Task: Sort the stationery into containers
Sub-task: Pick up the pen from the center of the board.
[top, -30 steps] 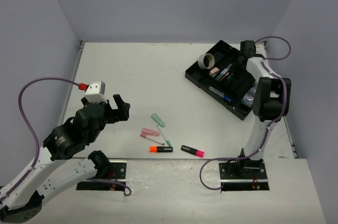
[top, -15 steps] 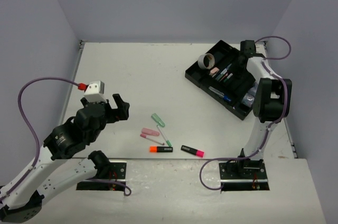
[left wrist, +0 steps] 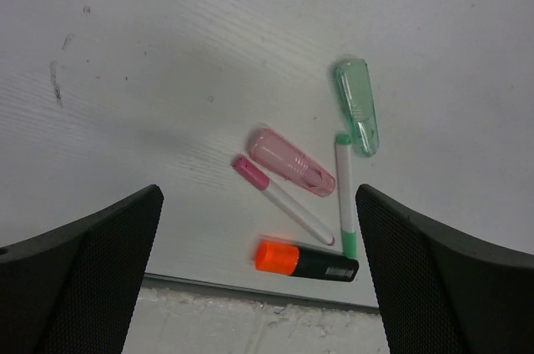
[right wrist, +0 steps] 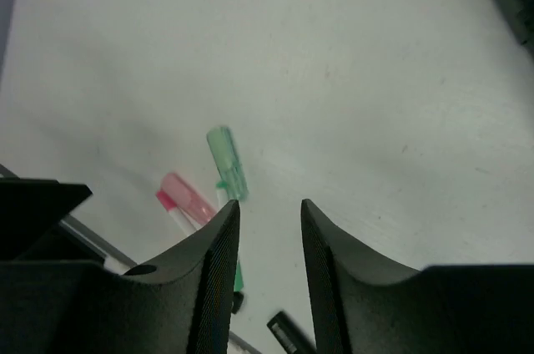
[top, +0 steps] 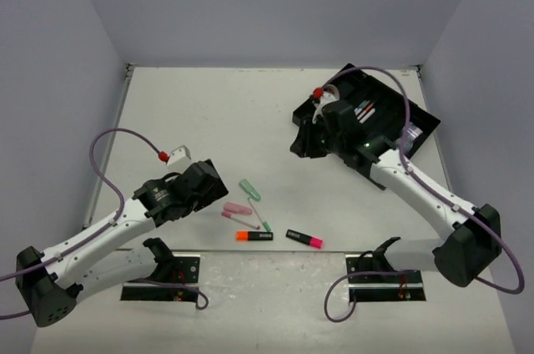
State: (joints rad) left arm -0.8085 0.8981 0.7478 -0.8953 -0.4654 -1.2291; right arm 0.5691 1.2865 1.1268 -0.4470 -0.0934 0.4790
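- The tray [top: 421, 120], black and split into long compartments, lies at an angle on the desk [top: 209, 112].
- Some pens with red and blue marks [top: 363, 109] lie in one of the tray's compartments. The right arm covers the rest of that part.
- The right claw [right wrist: 269, 204] hangs at the tray's left edge, pointing away from the tray. Its fingers stand a narrow gap apart and nothing is between them.
- The loose stationery lies well apart from the tray, to its left and nearer the arm bases.
- Of that group, the green translucent piece [top: 249, 189] is farthest from the bases, and the pink-ended highlighter [top: 304, 239] is the one most nearly below the tray in the top view.
- The orange-ended highlighter [top: 254, 236] lies just left of the pink-ended one, farther from the tray.
- A pink translucent piece [left wrist: 290, 162], a white pen with a pink tip [left wrist: 284, 201] and a white pen with green ends [left wrist: 345, 195] lie close together, farther from the tray than the green piece.
- The white pen with green ends nearly touches the orange-ended highlighter at its lower end.
- The left claw [left wrist: 257, 189] hangs left of the whole group, farthest from the tray. Its fingers are spread wide and hold nothing.
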